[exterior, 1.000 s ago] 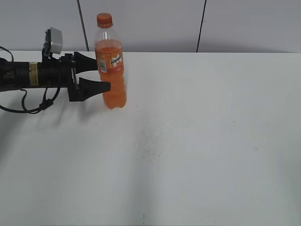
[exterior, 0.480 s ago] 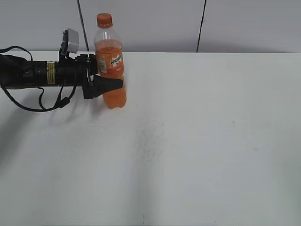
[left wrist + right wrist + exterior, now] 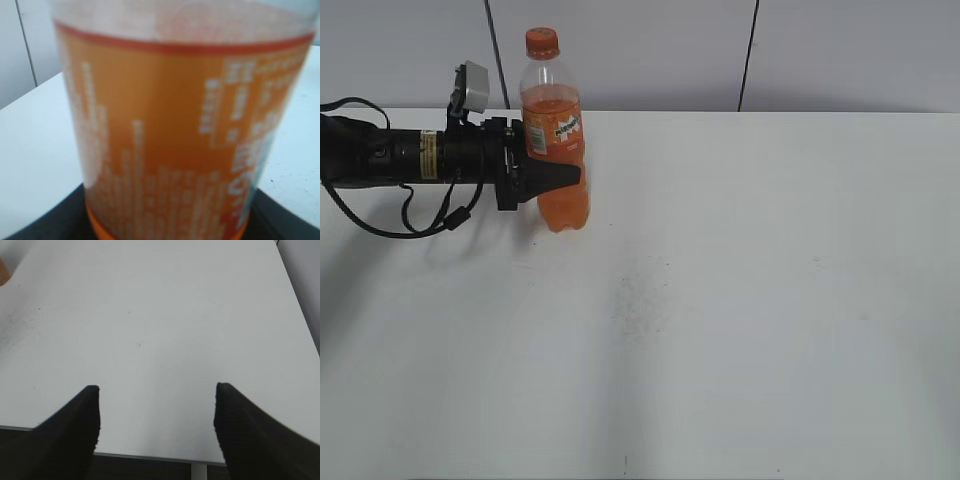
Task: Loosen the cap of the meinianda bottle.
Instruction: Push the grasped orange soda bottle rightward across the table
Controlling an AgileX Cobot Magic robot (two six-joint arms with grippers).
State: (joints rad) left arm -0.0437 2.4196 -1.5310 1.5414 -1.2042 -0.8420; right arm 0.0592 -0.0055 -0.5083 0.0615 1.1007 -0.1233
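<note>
The bottle (image 3: 556, 130) stands upright in the upper left of the exterior view, near the far edge of the tabletop (image 3: 740, 300), its long axis vertical and the orange cap (image 3: 542, 41) at the very top, untouched. The left gripper (image 3: 560, 165) reaches in horizontally from the left edge of the frame, level with the label, and its jaws straddle the bottle's body: one runs in front of it, the other is hidden behind. In the left wrist view the label (image 3: 170, 140) fills the frame between the two dark jaw bases at the bottom corners. The jaws are already pressing the plastic, not just around it.

The right gripper (image 3: 156, 410) is not visible in the exterior view; its own camera shows its jaws spread wide over bare tabletop, holding nothing, with only an orange sliver at the upper left corner.

So the left arm is the nearer one and steadies the body, while the cap lies straight above those jaws, free for the right arm to come down on from above.
</note>
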